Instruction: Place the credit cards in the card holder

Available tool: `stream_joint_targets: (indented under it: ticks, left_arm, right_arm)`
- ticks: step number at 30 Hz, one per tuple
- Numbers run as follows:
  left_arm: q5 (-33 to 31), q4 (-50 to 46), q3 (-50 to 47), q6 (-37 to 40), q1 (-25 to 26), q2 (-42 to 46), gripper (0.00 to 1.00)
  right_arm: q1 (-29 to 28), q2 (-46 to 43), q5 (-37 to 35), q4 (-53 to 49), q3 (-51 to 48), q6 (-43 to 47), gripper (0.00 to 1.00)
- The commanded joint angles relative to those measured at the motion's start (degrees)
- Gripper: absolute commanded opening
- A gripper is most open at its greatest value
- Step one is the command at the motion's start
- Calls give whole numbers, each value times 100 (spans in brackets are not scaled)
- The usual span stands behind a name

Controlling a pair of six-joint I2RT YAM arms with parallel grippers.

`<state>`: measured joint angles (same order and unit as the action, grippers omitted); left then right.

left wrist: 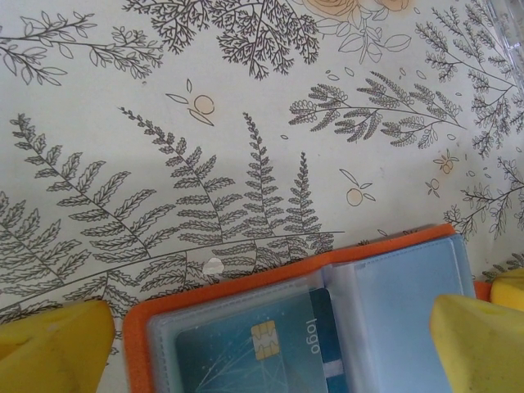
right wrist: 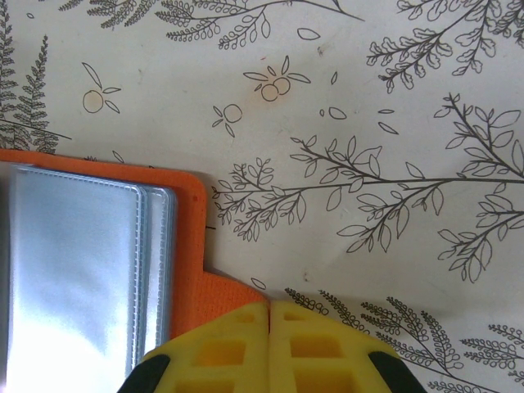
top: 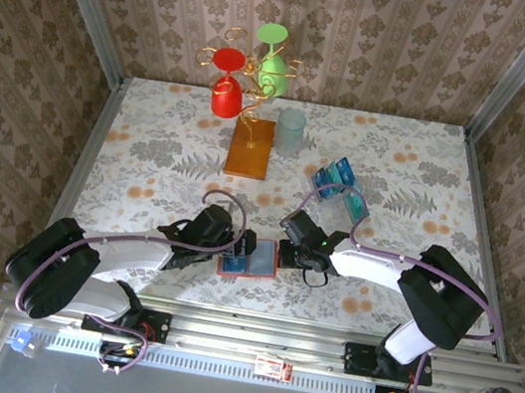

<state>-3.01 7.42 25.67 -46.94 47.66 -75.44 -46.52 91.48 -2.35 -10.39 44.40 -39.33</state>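
Lying open on the table (top: pixel 151 138) close to its near edge, the card holder (top: pixel 250 257) sits between the two arms. The left gripper (top: pixel 237 245) hangs over the holder's left half with its yellow fingers (left wrist: pixel 53 348) spread wide, one on either side of the orange cover and holding nothing. Between them a teal card (left wrist: pixel 246 352) with a chip sits inside a clear sleeve.

The right gripper (top: pixel 285 253) is at the holder's right edge with its fingers (right wrist: pixel 237 352) pressed flat together. Their tips are over the small orange tab (right wrist: pixel 229 288) that sticks out from the cover. I cannot tell whether the tab is pinched or only pressed.

The loose credit cards (top: pixel 340 184) lie in a blue and teal heap farther back and to the right, well apart from the holder. At the far side stands a gold wire stand (top: pixel 251 147) with a red cup (top: pixel 226 90) and a green cup (top: pixel 272 67), and just beside it a pale glass (top: pixel 290 133).
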Motion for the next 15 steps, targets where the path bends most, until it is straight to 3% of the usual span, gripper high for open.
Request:
stream_joint_targets:
  ticks: [1,15]
  left_arm:
    - [116,137,-32,-123,79,-111,100]
    - [187,106,81,-201,118,192,100]
  right_arm:
    - [17,-13,110,98,20,-119,0]
    - [12,28,129,174,11,-176,0]
